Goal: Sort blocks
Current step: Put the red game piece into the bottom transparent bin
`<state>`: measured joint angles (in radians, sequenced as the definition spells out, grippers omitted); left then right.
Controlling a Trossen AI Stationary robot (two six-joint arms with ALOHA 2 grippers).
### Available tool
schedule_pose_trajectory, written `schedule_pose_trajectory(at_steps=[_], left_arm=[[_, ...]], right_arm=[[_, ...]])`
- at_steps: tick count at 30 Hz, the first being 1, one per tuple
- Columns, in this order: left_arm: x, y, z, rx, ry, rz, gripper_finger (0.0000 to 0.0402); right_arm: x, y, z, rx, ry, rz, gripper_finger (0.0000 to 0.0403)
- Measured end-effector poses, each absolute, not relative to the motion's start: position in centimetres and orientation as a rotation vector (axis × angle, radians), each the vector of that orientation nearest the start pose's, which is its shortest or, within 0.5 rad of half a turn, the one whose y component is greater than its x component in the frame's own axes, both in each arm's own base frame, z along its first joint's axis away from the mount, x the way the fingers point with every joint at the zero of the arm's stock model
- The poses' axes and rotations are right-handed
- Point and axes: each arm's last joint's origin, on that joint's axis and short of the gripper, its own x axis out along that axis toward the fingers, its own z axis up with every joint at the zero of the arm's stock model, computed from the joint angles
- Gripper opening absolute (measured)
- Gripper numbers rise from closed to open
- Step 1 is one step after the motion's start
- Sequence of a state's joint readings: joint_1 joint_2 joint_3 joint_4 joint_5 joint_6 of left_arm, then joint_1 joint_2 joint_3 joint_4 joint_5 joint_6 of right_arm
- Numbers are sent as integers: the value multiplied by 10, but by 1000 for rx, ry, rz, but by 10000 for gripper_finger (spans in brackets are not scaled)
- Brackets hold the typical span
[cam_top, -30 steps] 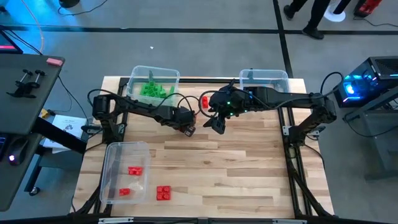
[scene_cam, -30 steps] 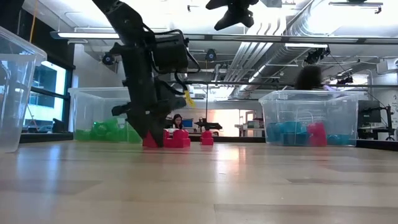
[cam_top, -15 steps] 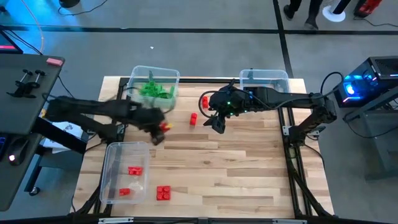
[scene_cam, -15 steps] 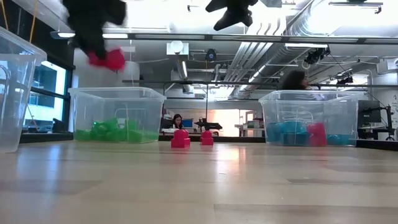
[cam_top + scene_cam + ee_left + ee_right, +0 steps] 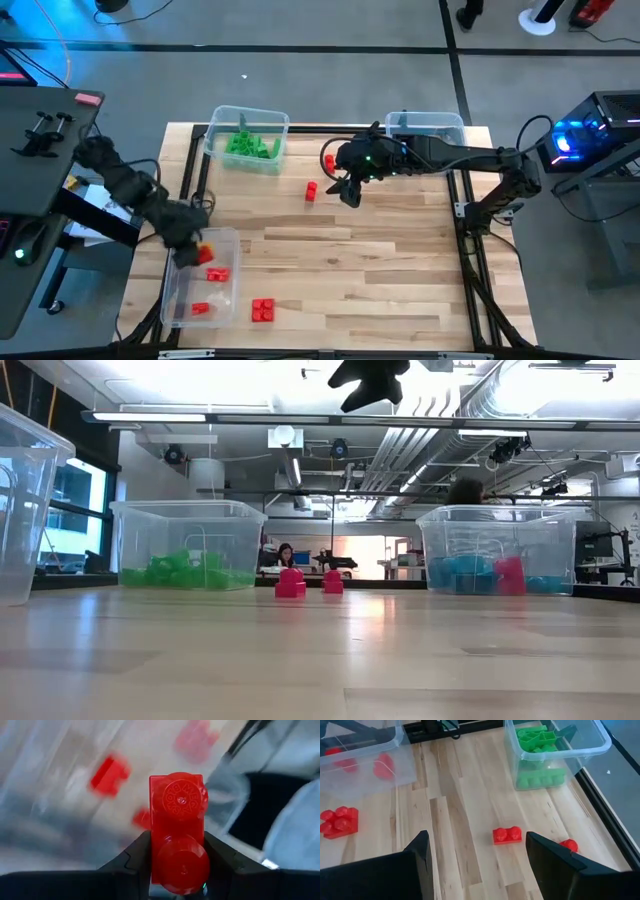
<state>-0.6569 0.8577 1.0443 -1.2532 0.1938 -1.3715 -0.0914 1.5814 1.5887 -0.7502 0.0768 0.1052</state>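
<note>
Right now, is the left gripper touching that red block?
Touching. The left wrist view shows the red block pinched between the left gripper's two dark fingers, both sides pressed against it.

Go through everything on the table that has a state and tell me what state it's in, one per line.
Left gripper: shut on a red block, above the red bin.
Right gripper: open, empty, hanging above the table.
Red bin: holds red blocks.
Green bin: holds green blocks.
Blue bin: blue blocks, one red.
Loose red blocks: on the table.

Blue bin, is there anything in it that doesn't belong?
Yes. In the low view, a red block sits inside the blue bin among the blue blocks, so it looks missorted.
</note>
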Motion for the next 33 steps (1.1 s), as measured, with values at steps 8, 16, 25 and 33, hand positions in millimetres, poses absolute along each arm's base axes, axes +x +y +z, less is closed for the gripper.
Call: schedule_pose_trajectory(at_steps=[8, 16, 25, 33], left_arm=[[87, -100, 300, -828, 1545, 185, 143], [88, -106, 292, -831, 1652, 132, 229], [137, -101, 312, -969, 1219, -171, 270], [207, -71, 301, -679, 1135, -232, 269]], right_arm=[[337, -36, 364, 100, 735, -203, 201], [336, -40, 364, 105, 736, -214, 201], [336, -39, 364, 146, 733, -202, 201], [336, -34, 363, 194, 748, -151, 201]])
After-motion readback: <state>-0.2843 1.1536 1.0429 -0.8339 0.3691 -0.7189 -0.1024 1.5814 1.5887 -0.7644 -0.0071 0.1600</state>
